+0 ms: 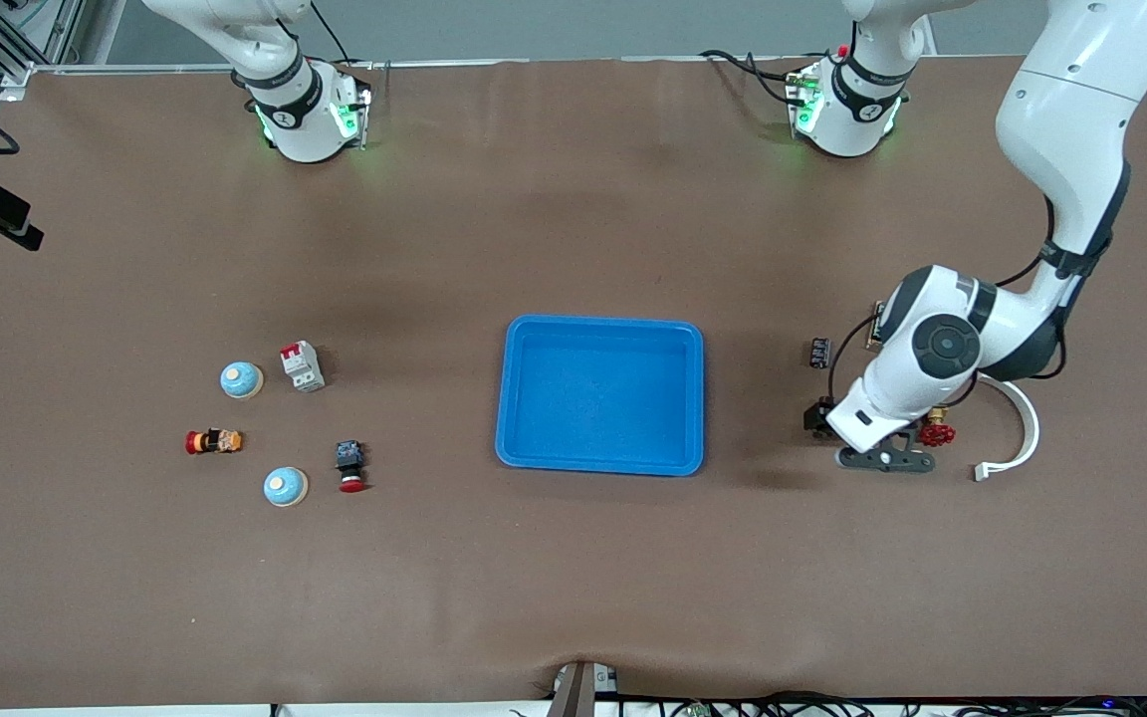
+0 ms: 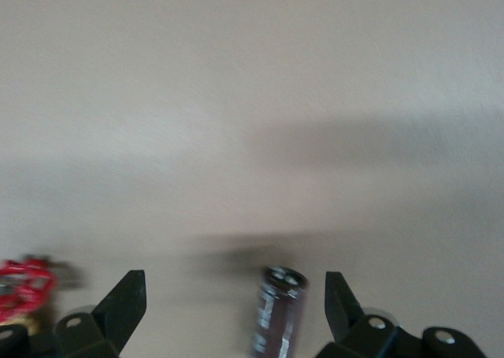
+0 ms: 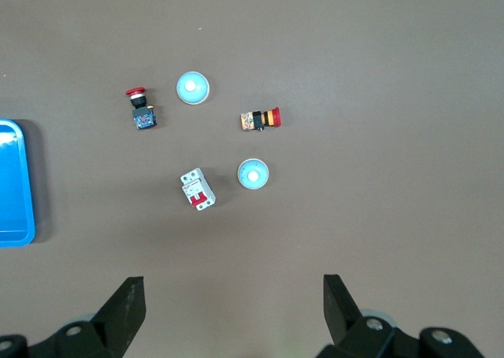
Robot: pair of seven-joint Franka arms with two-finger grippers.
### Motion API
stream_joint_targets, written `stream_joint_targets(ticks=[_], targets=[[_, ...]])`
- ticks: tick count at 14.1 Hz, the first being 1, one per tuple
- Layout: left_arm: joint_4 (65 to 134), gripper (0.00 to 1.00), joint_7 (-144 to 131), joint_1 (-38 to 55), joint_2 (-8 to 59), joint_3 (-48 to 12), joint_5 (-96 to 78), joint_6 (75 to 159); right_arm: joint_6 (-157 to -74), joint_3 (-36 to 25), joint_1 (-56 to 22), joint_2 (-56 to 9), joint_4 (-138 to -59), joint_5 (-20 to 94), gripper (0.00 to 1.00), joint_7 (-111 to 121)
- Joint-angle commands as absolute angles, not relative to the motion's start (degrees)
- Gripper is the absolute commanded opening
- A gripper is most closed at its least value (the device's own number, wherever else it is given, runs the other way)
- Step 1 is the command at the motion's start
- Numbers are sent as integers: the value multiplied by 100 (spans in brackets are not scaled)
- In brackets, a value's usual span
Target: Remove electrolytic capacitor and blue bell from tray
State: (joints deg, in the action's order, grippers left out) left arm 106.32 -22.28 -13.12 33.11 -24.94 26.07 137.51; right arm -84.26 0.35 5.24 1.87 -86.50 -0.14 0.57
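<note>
Brown table (image 1: 573,578) (blue tray (image 1: 601,329) central); left gripper (image 2: 235,299) spread around capacitor (image 2: 277,311); right gripper (image 3: 234,303) spread, waiting above.

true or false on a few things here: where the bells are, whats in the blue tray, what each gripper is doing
1. The blue tray holds a bell. False: nothing lies in it.
2. Both bells sit toward the right arm's end of the table. True.
3. The left gripper is open around the capacitor. True.
4. The right gripper is shut on a bell. False: it is open, high over the table.
5. A red valve lies beside the left gripper. True.
</note>
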Motion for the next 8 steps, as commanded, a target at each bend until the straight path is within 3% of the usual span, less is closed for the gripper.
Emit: stream_joint_targets(ticks=[1, 8], targets=[[10214, 100, -2119, -1546, 3340, -2540, 2698, 13491, -8429, 97, 571, 185, -8613, -53, 100, -26], [8843, 100, -1222, -1749, 3981, -2496, 2540, 12902, -8437, 97, 545, 176, -8613, -18, 100, -26]])
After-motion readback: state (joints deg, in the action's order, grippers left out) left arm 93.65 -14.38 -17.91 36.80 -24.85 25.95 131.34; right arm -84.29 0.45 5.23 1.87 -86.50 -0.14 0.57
